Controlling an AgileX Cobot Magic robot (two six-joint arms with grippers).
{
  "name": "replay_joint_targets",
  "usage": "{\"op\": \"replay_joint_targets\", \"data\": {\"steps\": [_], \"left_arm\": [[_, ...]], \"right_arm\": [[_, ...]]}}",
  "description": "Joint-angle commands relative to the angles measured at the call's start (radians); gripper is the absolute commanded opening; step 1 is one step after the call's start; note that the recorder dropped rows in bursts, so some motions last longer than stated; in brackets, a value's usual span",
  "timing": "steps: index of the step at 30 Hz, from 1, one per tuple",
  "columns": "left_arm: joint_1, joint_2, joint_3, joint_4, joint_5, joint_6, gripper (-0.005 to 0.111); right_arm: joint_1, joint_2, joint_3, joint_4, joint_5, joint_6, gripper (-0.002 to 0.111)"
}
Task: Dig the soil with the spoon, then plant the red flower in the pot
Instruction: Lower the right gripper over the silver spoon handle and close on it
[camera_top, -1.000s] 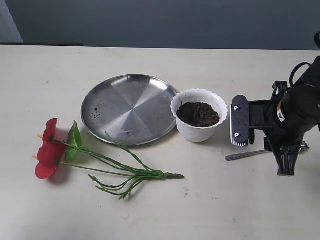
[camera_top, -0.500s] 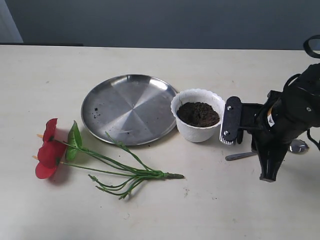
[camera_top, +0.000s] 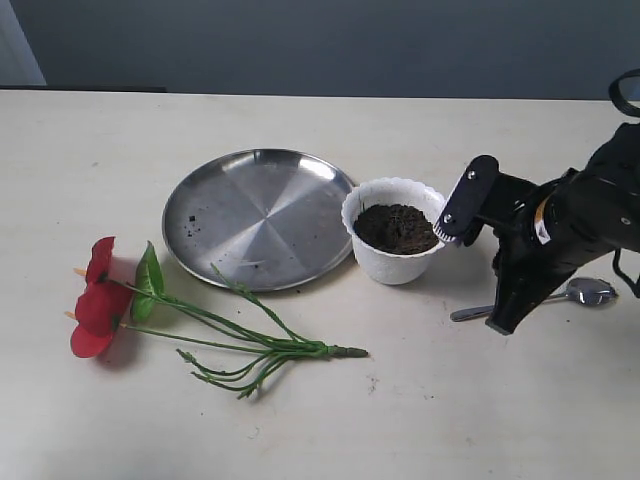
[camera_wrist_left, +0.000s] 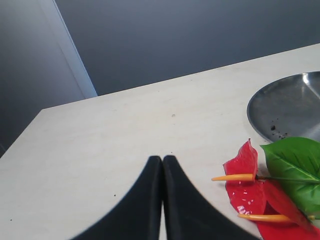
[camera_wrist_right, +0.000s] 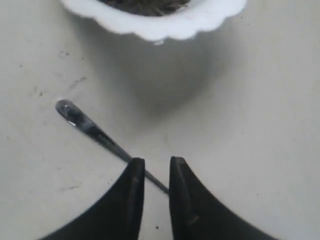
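The white pot (camera_top: 392, 264) holds dark soil (camera_top: 396, 227) and stands right of centre. The spoon (camera_top: 470, 313) lies flat on the table to the pot's right, its bowl (camera_top: 590, 291) pointing right. My right gripper (camera_top: 478, 285) is tilted down over the handle, open. In the right wrist view its tips (camera_wrist_right: 156, 162) are above the thin spoon (camera_wrist_right: 95, 131) handle, with the pot (camera_wrist_right: 165, 25) rim just beyond. The red flower (camera_top: 100, 300) lies at the left, stems (camera_top: 270, 345) trailing right. My left gripper (camera_wrist_left: 162, 159) is shut and empty, beside the red flower (camera_wrist_left: 250, 175).
A round steel plate (camera_top: 258, 215) with a few soil crumbs lies left of the pot, touching it or nearly so; its rim (camera_wrist_left: 287, 105) also shows in the left wrist view. The flower's stems end just in front of the plate.
My right gripper has shifted left and turned above the spoon handle, uncovering the spoon's bowl. Pot, flower and plate have not moved.
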Motion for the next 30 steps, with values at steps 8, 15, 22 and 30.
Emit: {"op": "replay_joint_targets", "data": {"steps": [8,15,22,30], "left_arm": [[0.001,-0.004,0.0,-0.003,-0.011,-0.005,0.0],[0.001,-0.004,0.0,-0.003,-0.011,-0.005,0.0],[0.001,-0.004,0.0,-0.003,-0.011,-0.005,0.0],[0.001,-0.004,0.0,-0.003,-0.011,-0.005,0.0]], "right_arm": [[-0.306,-0.007,-0.115,0.049,0.131,0.396,-0.001],[-0.39,0.256,-0.383,0.664,0.588,-0.14,-0.001],[-0.309,0.259,-0.381,0.539,0.503,-0.491,-0.001],[-0.309,0.259,-0.358,0.53,0.479,-0.509,0.003]]}}
